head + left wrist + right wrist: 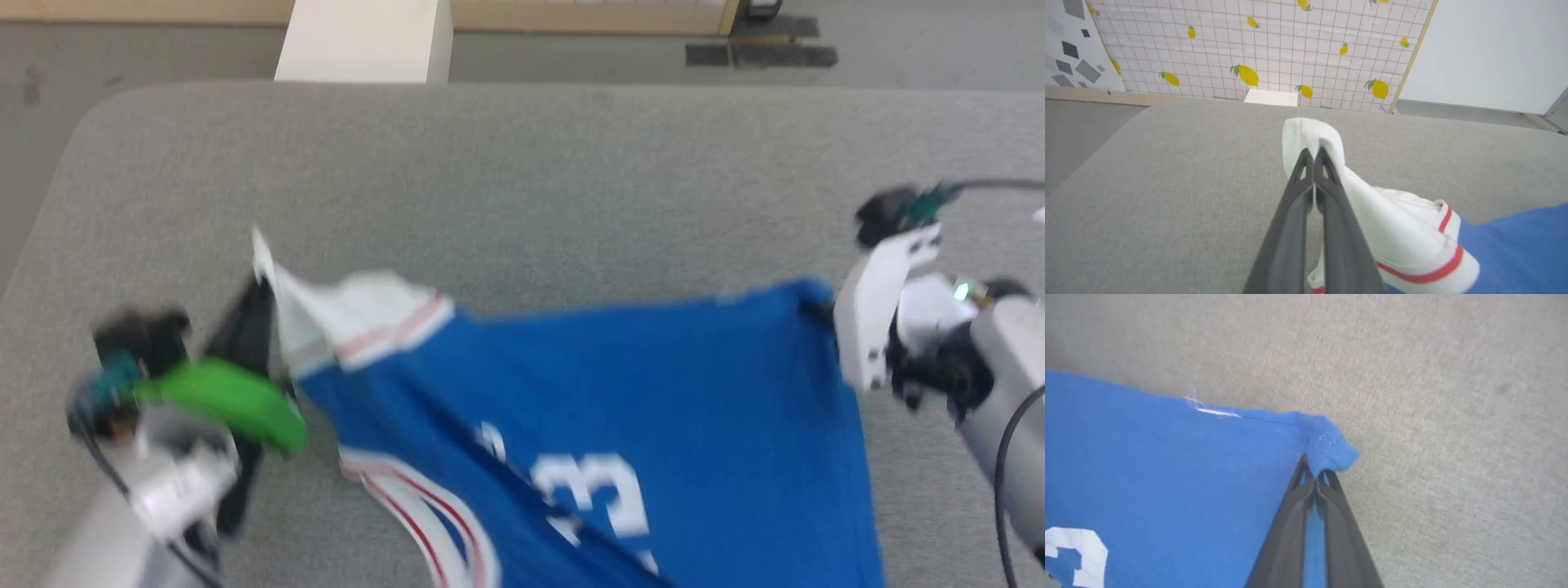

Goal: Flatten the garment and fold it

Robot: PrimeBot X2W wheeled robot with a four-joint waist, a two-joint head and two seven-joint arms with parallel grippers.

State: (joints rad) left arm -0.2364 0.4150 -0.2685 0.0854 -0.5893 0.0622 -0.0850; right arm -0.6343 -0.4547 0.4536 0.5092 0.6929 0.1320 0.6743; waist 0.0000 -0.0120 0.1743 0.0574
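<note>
2 grippers share the cloth in the head view. The left gripper (pixel 260 294) pinches the white sleeve end and the right gripper (pixel 823 314) a blue corner. The garment (pixel 620 384) hangs stretched between them above the grey table (pixel 522 180), its white numerals (pixel 604 490) running toward the bottom edge. This view is blurred, so I cannot tell whether any cloth rests on the table.

The left wrist view gives what the head view hides: both fingers (pixel 1331 192) pressed together on a fold of white sleeve (pixel 1396 228), with red stripes lower down.

The right wrist view shows the stitched blue corner (pixel 1331 445) nipped between closed fingers, cloth bunched just past the tips.

The jersey looks thin, light and limp. It will likely sag and slip, so hemmed corners and seams are probably safer holds than mid-panel.
</note>
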